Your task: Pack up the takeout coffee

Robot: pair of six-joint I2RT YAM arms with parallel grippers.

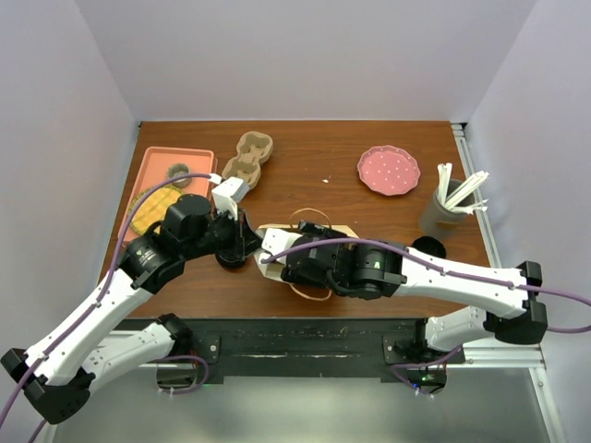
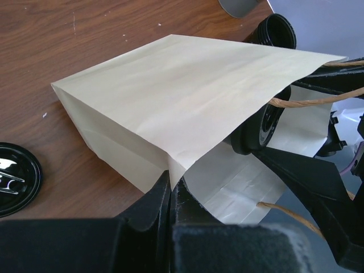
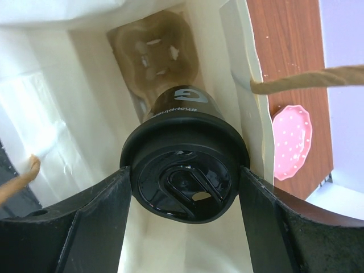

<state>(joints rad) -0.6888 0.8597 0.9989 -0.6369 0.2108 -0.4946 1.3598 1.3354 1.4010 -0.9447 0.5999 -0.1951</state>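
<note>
Cream paper fills the scene: a paper bag (image 2: 187,96) stands upright on the brown wood worktop (image 1: 314,175), its mouth facing up. The left jaws are pinched fully together on the lip of that mouth (the paper's corner runs right in between them). The right jaws stand wide, a finger (image 3: 96,222) on either side of the black lid of the takeout coffee (image 3: 182,170), gripping it by the lid rim. The cup points base-first into the bag's mouth, with a tan pulp shape (image 3: 153,51) deeper in. A twine handle (image 3: 307,79) crosses at 2 o'clock of the lid.

Seen from overhead, a pulp carrier (image 1: 247,159) sits at 11 o'clock of the bag and a pink plate (image 1: 388,170) at 1 o'clock. In the left wrist view a spare cup (image 2: 14,176) sits on the wood at 9 o'clock, and a stack of black lids beyond the bag at 1 o'clock.
</note>
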